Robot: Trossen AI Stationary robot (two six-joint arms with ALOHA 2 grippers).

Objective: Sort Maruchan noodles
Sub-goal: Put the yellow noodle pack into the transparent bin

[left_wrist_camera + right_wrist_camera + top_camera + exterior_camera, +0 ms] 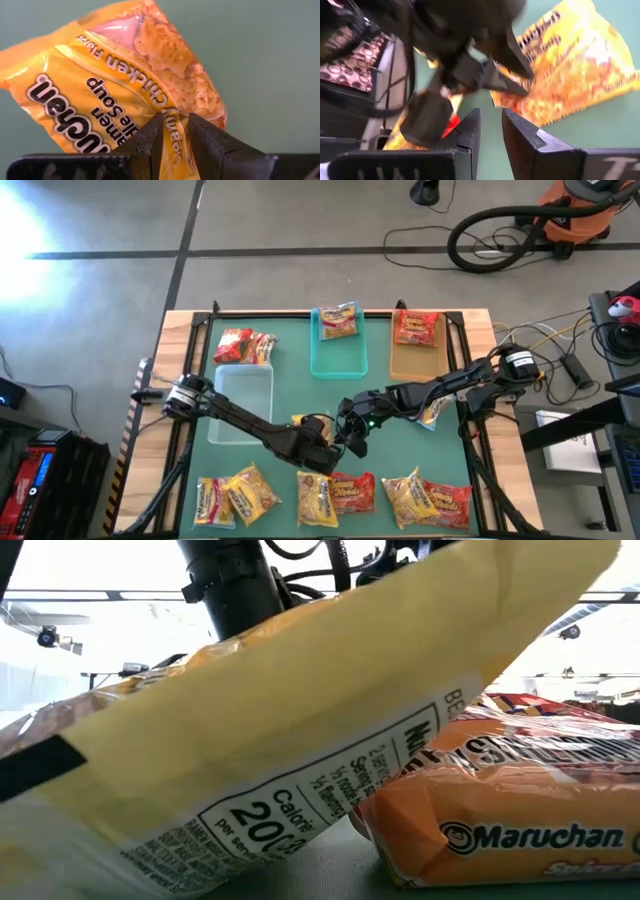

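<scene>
Pressed close against the low camera, a crinkly yellow plastic ramen packet (pixel 280 770) leans tilted with its nutrition panel showing, beside an orange Maruchan packet (pixel 500 830) lying flat on the green counter (pixel 290 395).

From above, both dark arms meet just short of the teal rectangular tray (pixel 338 352), toward the front row of packets. The left gripper (pixel 175 132) has its jaws pinched shut on the edge of a yellow chicken-flavour packet (pixel 120 85), which hangs over the green counter. The right gripper (pixel 490 132) hovers just beside the left one with its jaws nearly closed and nothing visibly between them; its wrist camera looks past the left arm's wrist toward another yellow-orange packet (pixel 570 70) lying on the mat.

Sorting looks partly done. One yellow packet (pixel 338 321) sits in the teal tray, a red packet (pixel 415 328) lies in the tan tray (pixel 417 358) to its right, and a red packet (pixel 245 345) rests at the far edge of the clear tray (pixel 240 405) to the teal tray's left. Roughly half a dozen packets (pixel 330 498) remain in a row along the counter's front edge, well away from the teal tray.

The step in hand appears to be holding the lifted chicken packet low over the mat beside the right gripper. The next move probably calls for releasing it there, short of the teal tray.
</scene>
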